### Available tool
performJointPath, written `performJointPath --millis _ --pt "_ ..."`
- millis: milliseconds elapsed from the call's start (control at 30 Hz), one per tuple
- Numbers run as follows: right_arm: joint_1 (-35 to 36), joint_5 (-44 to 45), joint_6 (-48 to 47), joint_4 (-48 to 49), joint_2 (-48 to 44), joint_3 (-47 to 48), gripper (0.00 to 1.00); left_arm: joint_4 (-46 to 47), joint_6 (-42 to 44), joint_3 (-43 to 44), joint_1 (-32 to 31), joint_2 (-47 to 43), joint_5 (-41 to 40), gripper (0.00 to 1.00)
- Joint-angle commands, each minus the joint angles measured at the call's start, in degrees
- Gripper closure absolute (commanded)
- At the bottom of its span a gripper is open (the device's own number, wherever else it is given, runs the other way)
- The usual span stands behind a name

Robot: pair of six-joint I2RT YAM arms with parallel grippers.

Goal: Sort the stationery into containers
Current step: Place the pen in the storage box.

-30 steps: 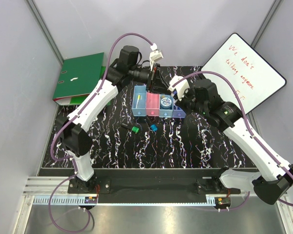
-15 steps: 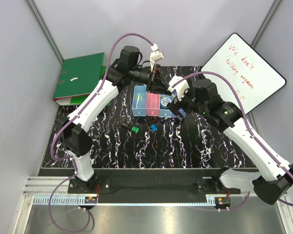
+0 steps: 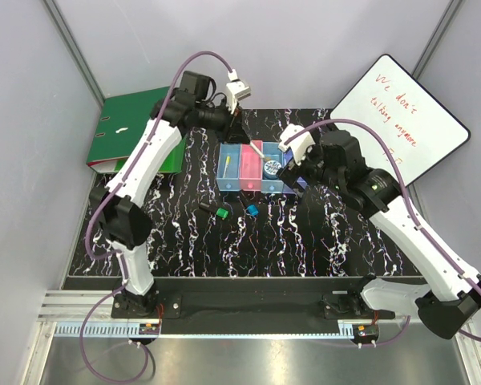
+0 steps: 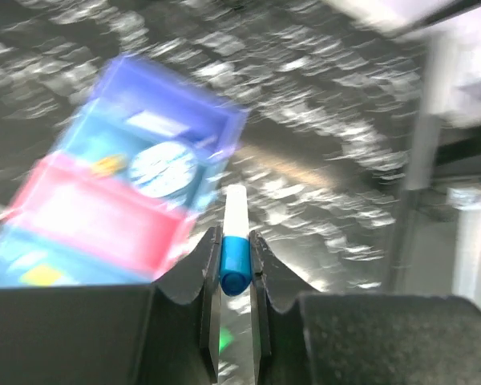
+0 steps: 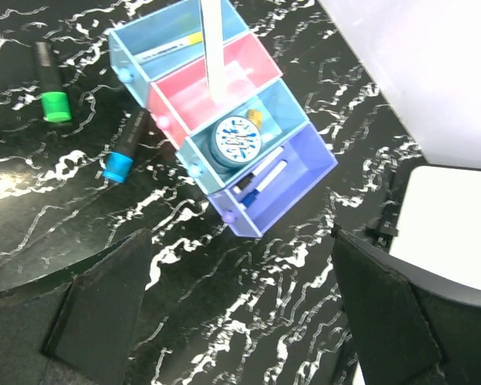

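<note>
Left gripper [image 4: 233,261]: pinching blue-capped marker [image 4: 235,233] by cap end. Right gripper [image 5: 240,309]: spread wide, holding nothing.
Marker: raised above row of 4 joined bins [image 3: 224,183], upper centre of top view. In bins: yellow-capped marker [image 5: 172,46] in light blue bin [image 5: 132,50], tape roll [image 5: 237,138] in blue bin [image 5: 284,106], markers in purple bin [image 5: 314,160]. Loose on table [image 5: 248,265], left of right-wrist frame: green piece [image 5: 54,95], blue piece [image 5: 122,152].
</note>
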Motion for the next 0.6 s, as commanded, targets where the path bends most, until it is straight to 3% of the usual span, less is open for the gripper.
performJointPath --millis 0,200,567 --pt "0.4 3.9 -2.8 -0.4 -2.6 2.4 0.0 -18.7 14.8 9.6 0.7 7.3 -16.3 1.0" --pt "0.4 4.2 -3.6 -0.9 -3.7 2.0 0.0 -27.2 23.5 11.7 1.0 14.0 -23.9 1.0" --pt "0.4 3.7 -3.4 -1.3 -4.1 1.3 0.0 -27.0 26.2 10.8 1.6 15.5 -29.0 1.0"
